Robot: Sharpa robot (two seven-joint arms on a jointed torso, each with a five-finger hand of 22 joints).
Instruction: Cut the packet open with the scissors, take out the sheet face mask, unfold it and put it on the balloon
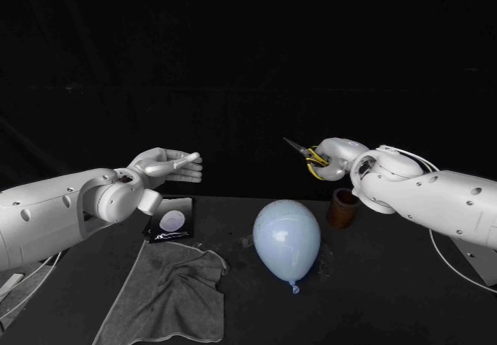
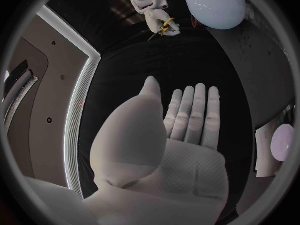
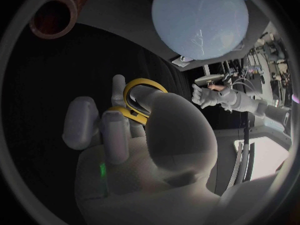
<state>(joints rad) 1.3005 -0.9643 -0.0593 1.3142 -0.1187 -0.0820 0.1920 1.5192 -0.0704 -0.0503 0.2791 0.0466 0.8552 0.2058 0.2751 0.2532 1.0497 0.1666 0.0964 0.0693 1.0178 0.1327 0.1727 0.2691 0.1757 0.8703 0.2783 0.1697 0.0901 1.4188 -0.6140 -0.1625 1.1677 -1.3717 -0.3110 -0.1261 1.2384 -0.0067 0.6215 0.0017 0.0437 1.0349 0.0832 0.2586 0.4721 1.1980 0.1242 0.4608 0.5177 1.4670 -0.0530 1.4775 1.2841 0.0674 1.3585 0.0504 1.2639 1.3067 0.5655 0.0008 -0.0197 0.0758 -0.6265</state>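
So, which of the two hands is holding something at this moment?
The right hand: its fingers grip the yellow-handled scissors. The left hand is flat, with straight fingers, and holds nothing.

Left hand (image 1: 166,164) raised, flat, fingers straight, right hand (image 1: 337,152) raised, gripping scissors (image 1: 307,156).

The light is dim: the upper half of the head view is black, the table (image 1: 393,287) dark grey. The balloon (image 1: 285,237) catches a soft pale sheen. Wrist views bend straight edges near their dark rims.
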